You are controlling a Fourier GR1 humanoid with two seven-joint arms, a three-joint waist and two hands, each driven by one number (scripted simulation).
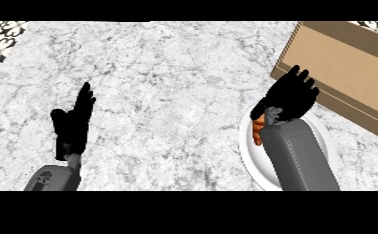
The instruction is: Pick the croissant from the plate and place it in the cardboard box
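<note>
At about four o'clock on the marble counter, the robot's right hand hovers palm-down above a white plate, its fingers extended and slightly fanned toward the twelve o'clock side. Whether the thumb or fingers actually close on anything cannot be told, as the hand and grey forearm cover most of what lies beneath. A sliver of the orange-brown croissant shows at the hand's eight o'clock edge, still on the plate, just beside the wrist. The fingertips reach near the lower edge of the cardboard box, which sits at two o'clock, tilted diagonally across the corner of the view; its inside is visible from this angle. At eight o'clock the left hand rests open over the counter, fingers straight and pointing toward twelve o'clock, holding nothing and well apart from plate and box.
</note>
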